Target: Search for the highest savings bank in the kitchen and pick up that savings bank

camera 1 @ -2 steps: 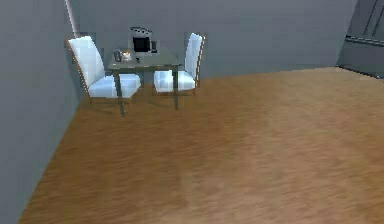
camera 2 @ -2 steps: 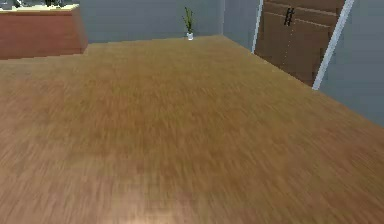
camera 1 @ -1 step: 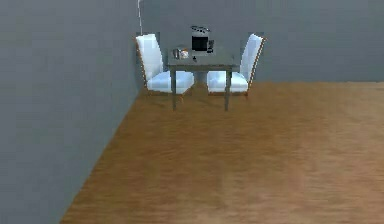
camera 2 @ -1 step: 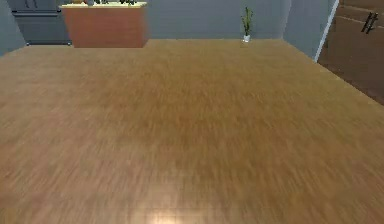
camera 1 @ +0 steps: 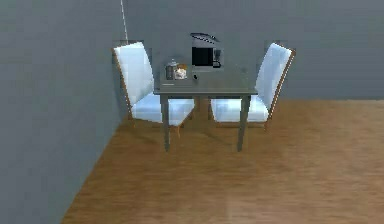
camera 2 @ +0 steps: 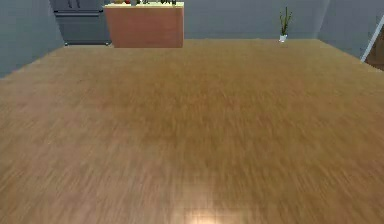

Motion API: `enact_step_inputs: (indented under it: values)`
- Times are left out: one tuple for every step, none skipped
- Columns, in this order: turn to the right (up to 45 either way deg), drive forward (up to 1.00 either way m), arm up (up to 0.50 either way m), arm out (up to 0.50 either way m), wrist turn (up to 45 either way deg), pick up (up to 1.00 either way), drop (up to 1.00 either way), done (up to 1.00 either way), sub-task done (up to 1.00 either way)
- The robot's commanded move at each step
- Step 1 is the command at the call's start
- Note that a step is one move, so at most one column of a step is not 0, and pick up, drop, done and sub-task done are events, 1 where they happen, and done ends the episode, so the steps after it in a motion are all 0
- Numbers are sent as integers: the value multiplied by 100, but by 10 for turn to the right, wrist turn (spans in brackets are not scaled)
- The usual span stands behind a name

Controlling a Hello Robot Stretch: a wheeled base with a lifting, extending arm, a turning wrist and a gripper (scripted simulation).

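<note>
A small grey table [camera 1: 230, 88] stands ahead in the forward view, near a room corner. On its left part sit a few small things [camera 1: 177, 71], one pale and rounded with an orange patch; I cannot tell what they are. At the table's back stands a dark boxy object [camera 1: 204, 55] with a dark hoop above it.
Two white cushioned chairs [camera 1: 140, 80] [camera 1: 268, 80] flank the table. Grey walls close the corner behind and at the forward view's left. In the arm side view a wide wooden floor [camera 2: 190, 130] runs out to an orange-brown counter [camera 2: 145, 25], a dark appliance [camera 2: 82, 20] and a potted plant [camera 2: 284, 25].
</note>
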Motion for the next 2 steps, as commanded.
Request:
enact_step_inputs:
  values:
    - [0, 100, 0, 0, 0, 0, 0, 0, 0]
    - [0, 30, 0, 0, 0, 0, 0, 0, 0]
